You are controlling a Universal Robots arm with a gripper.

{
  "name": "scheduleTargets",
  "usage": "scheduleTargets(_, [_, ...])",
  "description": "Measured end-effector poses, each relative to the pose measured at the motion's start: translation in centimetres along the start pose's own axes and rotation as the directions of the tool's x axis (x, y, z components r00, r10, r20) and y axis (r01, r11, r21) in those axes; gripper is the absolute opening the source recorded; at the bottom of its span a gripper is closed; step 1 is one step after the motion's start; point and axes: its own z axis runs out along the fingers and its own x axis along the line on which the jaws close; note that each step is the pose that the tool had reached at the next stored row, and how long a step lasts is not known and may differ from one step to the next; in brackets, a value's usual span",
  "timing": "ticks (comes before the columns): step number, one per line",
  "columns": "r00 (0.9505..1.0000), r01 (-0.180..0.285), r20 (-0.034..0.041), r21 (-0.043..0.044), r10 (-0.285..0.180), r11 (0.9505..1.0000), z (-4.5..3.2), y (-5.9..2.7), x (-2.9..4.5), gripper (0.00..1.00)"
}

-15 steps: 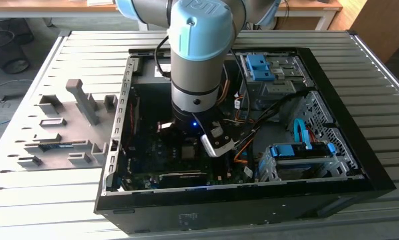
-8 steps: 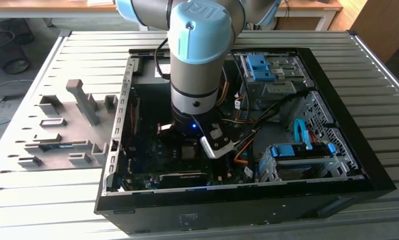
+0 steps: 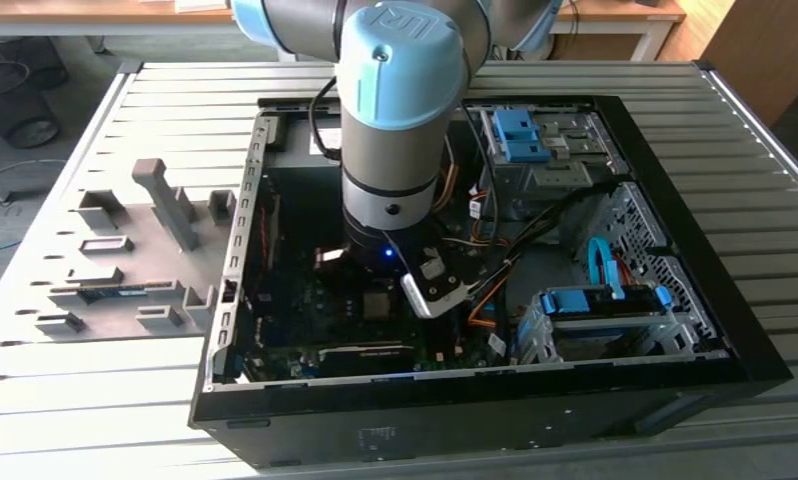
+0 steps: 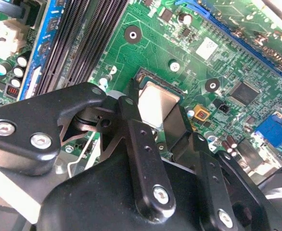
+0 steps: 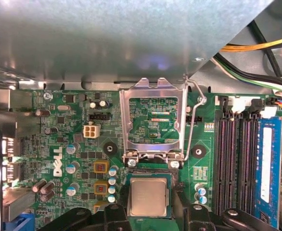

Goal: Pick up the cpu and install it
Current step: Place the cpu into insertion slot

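1. Reaching into the open computer case (image 3: 506, 420) on the slatted table (image 3: 773, 200), the arm (image 3: 392, 150) stands mid-frame in the exterior view.
2. In the second wrist view the gripper (image 4: 156, 109) pinches the cpu (image 4: 155, 98) narrowly at the motherboard socket (image 4: 153, 77).
3. In the first wrist view the load plate (image 5: 124, 120) stands raised, clear of the cpu.

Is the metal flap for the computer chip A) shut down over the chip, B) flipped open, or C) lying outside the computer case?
B: in the first wrist view the metal load plate stands flipped open on the motherboard, and the cpu beside it lies uncovered with its silver top bare.
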Motion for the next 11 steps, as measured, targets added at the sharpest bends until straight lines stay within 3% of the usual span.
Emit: scheduleTargets(11, [1.0, 0.001, -0.0004, 0.0, -0.001, 1.0, 0.08, 0.0, -0.2, 0.48])
